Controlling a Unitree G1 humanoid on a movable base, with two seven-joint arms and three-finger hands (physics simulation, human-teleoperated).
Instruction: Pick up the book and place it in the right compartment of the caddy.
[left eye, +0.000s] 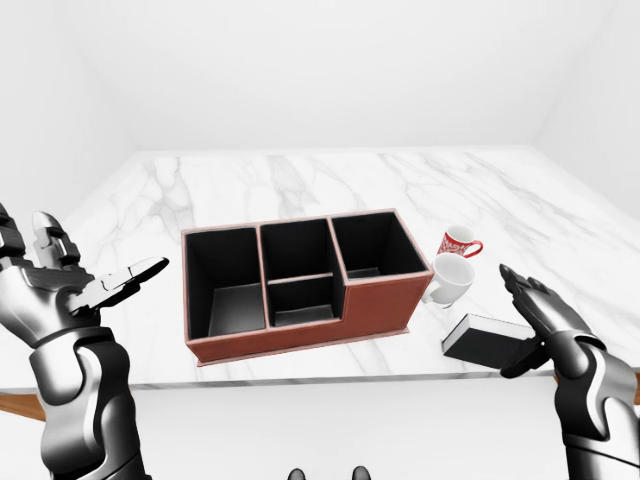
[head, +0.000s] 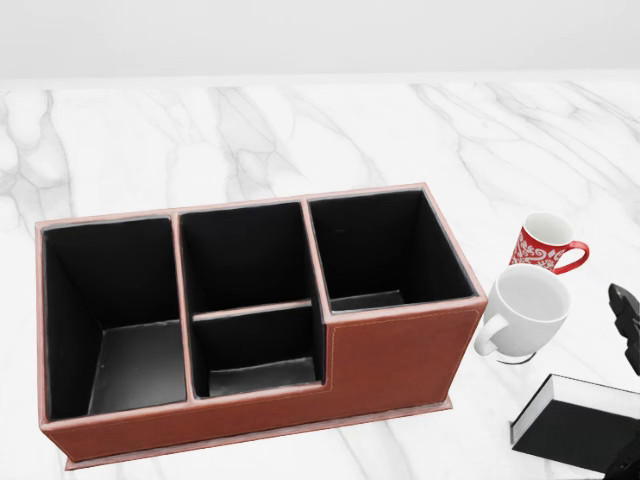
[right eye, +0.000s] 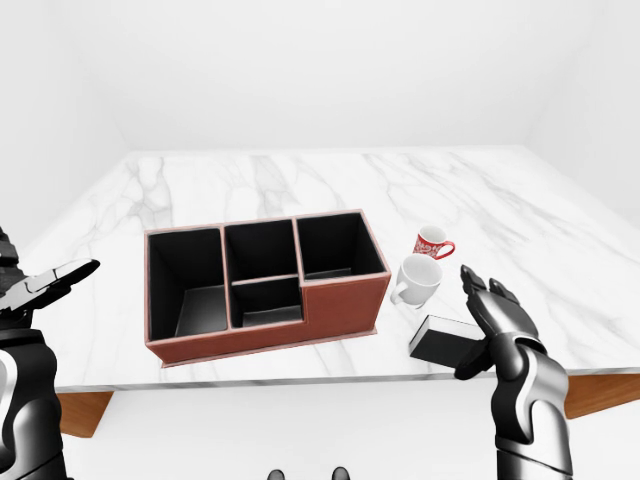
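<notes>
The black book (head: 572, 421) with white page edges lies flat on the marble table at the lower right of the head view. It rests to the right of the brown caddy (head: 398, 352), apart from it. The caddy's right compartment (head: 385, 252) is black inside and holds nothing. My right hand (left eye: 518, 320) is open, with its fingers spread above the book's right end and its thumb low beside it. In the head view only a black edge of that hand (head: 628, 322) shows. My left hand (left eye: 100, 280) hangs open left of the caddy, holding nothing.
A white mug (head: 526, 311) stands just right of the caddy, between it and the book. A red patterned mug (head: 545, 245) stands beyond it. The table's near edge (left eye: 330, 380) runs close below the caddy and the book.
</notes>
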